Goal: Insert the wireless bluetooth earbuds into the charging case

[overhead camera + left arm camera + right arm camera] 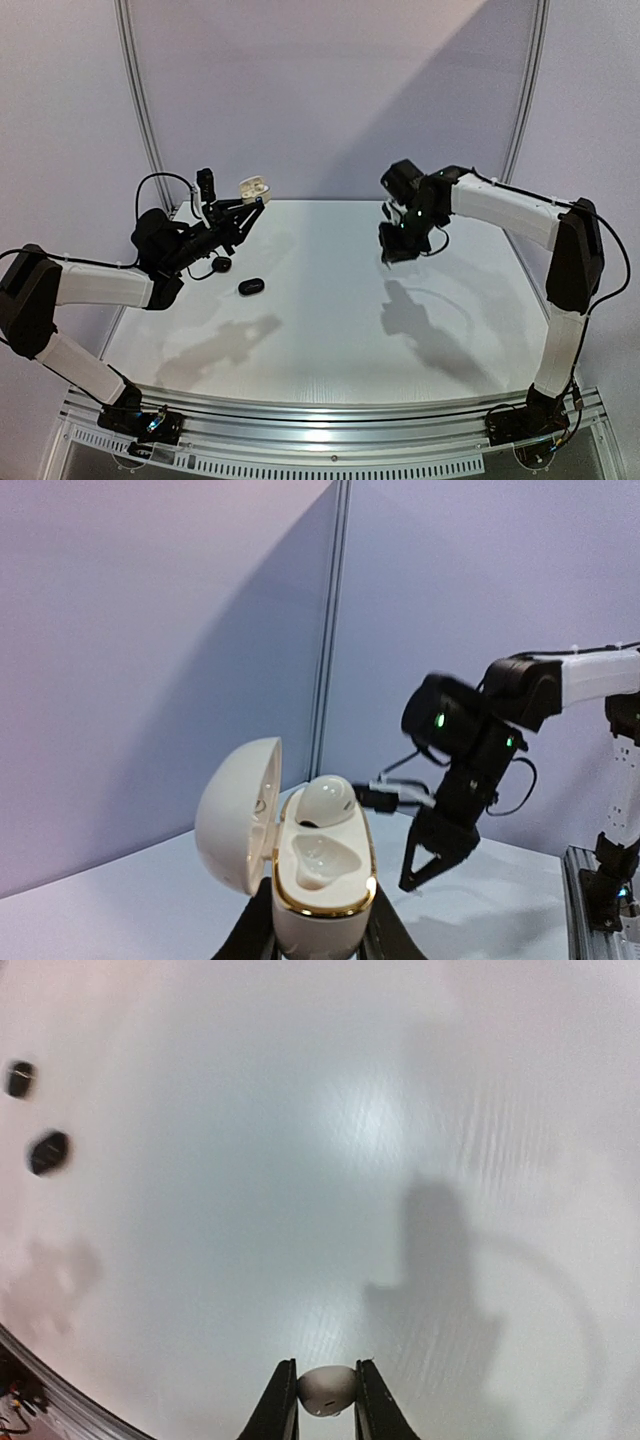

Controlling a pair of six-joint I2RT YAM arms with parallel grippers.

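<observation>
Evidently, the left gripper (318,930) is pinching the glossy white, gold-rimmed pebble-shaped charging case (318,885) upright, lid swung open, so its empty moulded socket is facing up beside one seated smooth white earbud (326,800). Well right of the case, the right gripper (325,1410) is pinching another rounded white earbud (326,1388), held aloft for insertion.

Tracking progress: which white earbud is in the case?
The earbud in the open white case in the left gripper; the other earbud is pinched by the right gripper.
</observation>
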